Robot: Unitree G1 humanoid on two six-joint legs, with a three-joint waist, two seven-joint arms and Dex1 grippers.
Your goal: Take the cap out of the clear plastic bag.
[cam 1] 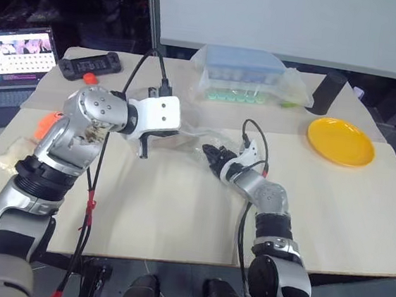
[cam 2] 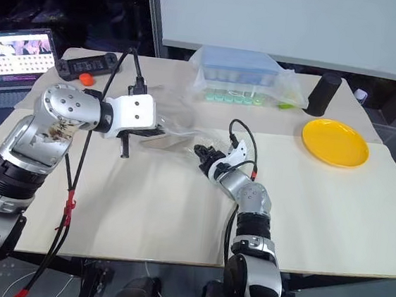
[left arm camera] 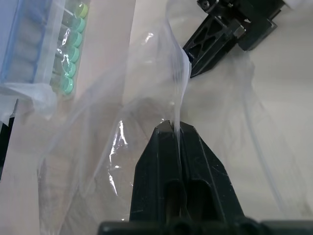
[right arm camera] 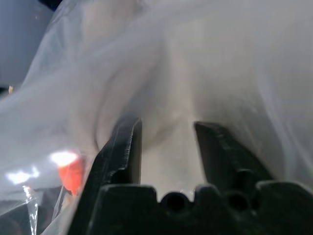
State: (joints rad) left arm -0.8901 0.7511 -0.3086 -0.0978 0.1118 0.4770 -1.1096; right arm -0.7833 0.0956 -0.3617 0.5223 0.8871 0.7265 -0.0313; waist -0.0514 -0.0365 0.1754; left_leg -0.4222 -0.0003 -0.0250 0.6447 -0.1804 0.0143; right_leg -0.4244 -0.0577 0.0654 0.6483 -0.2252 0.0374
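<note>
Left pincer [left arm camera: 177, 128] clamped on clear plastic bag [left arm camera: 146, 93]

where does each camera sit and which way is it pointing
Left eye and right eye views: on the head, looking forward and down at the table, with both arms in frame.
Left wrist view: on the left wrist, looking along the left gripper, jaws shut on the clear plastic bag.
Right wrist view: on the right wrist, looking along the right gripper, jaws open, into the same bag.
Shared: the left wrist and head views both show the right gripper and the blue-lidded box.
</note>
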